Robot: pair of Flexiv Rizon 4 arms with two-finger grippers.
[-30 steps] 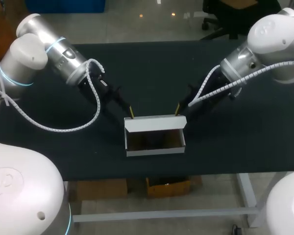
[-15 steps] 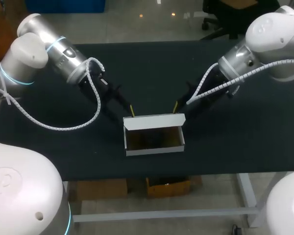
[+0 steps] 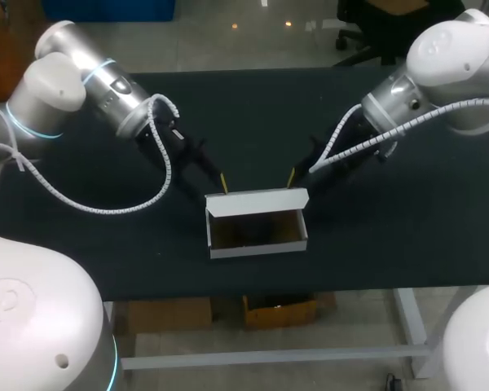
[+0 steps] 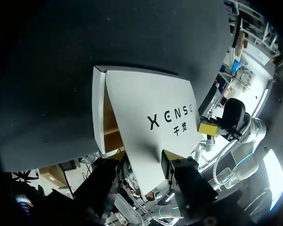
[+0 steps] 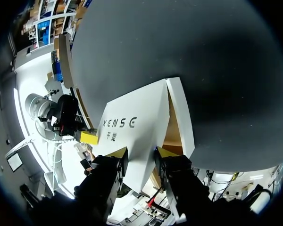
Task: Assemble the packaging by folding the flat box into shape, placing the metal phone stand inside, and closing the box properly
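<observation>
A white cardboard box (image 3: 257, 244) sits open near the table's front edge, brown and shadowed inside; I cannot make out a phone stand in it. Its printed lid (image 3: 257, 200) stands up along the far side. My left gripper (image 3: 222, 181) is just behind the lid's left corner, my right gripper (image 3: 292, 177) just behind its right corner. In the left wrist view the lid (image 4: 151, 127) runs down between the spread fingers of the left gripper (image 4: 140, 164). In the right wrist view the lid (image 5: 132, 127) likewise reaches between the parted yellow tips of the right gripper (image 5: 139, 153). Neither pair clamps it.
The black table (image 3: 253, 122) stretches bare behind the box and to both sides. The box lies close to the table's front edge (image 3: 253, 291). Each wrist view shows the other arm's yellow fingertip beyond the lid's far corner.
Both grippers have barely moved from the lid's rear corners. The box and lid have hardly shifted.
</observation>
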